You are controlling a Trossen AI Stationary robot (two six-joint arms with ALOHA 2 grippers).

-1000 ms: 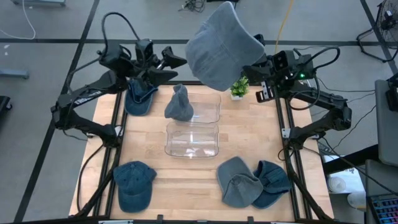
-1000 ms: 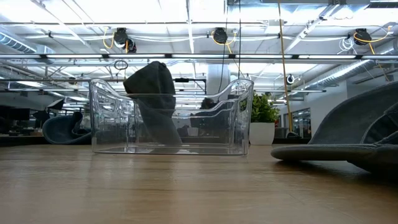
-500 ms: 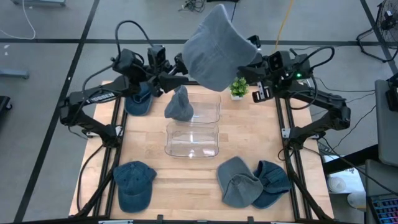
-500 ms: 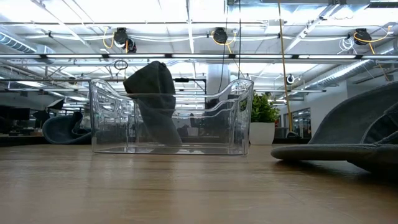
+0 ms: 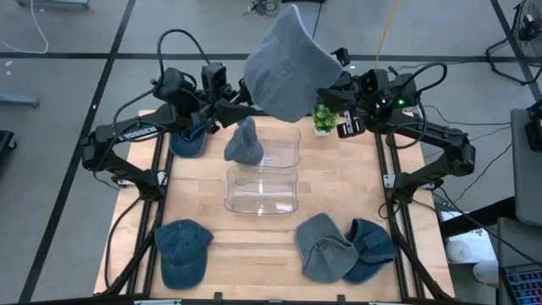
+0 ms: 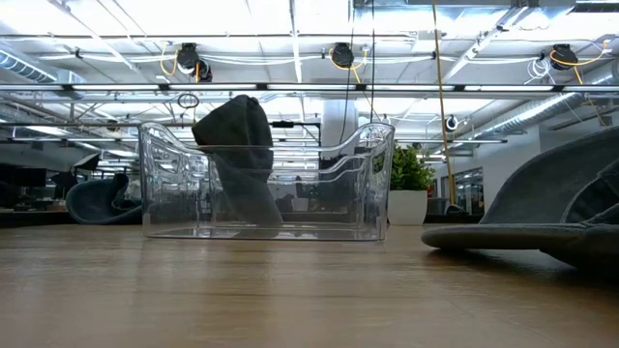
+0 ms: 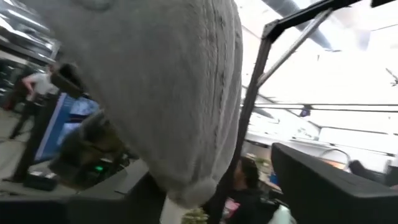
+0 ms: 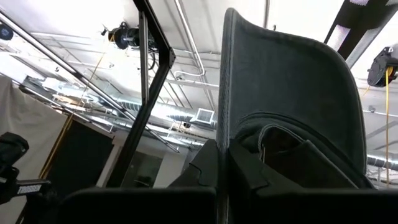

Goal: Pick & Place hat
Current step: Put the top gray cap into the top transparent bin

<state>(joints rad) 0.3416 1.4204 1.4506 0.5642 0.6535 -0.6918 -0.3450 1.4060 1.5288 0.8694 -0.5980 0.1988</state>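
- High above the clear bin (image 5: 262,189) in the middle of the table (image 5: 339,182), a big grey hat (image 5: 288,66) hangs in the air, up over the bin's far side.
- Right gripper (image 5: 326,95) is clenched tight on that hat's edge; the right wrist view shows the cloth (image 8: 292,99) pinched between its dark fingers (image 8: 208,171).
- Left gripper (image 5: 251,108) reaches in from the other side, right at the hat's lower edge, on the far left of the bin; its jaws stand apart and I cannot tell whether they are touching the cloth. The left wrist view is partly filled by the hat's crown (image 7: 168,93).
- Inside the second clear bin (image 5: 284,146), just beyond the first, a grey cap (image 5: 244,142) stands up on end; the low view shows it (image 6: 237,155) poking over the wall.
- Far left of the bin lies a blue cap (image 5: 188,135).
- Near left of the bin, another blue cap (image 5: 183,251).
- Near right, a grey cap (image 5: 324,247) overlaps a blue one (image 5: 371,246).
- Beyond the bins, a small potted plant (image 5: 323,119).
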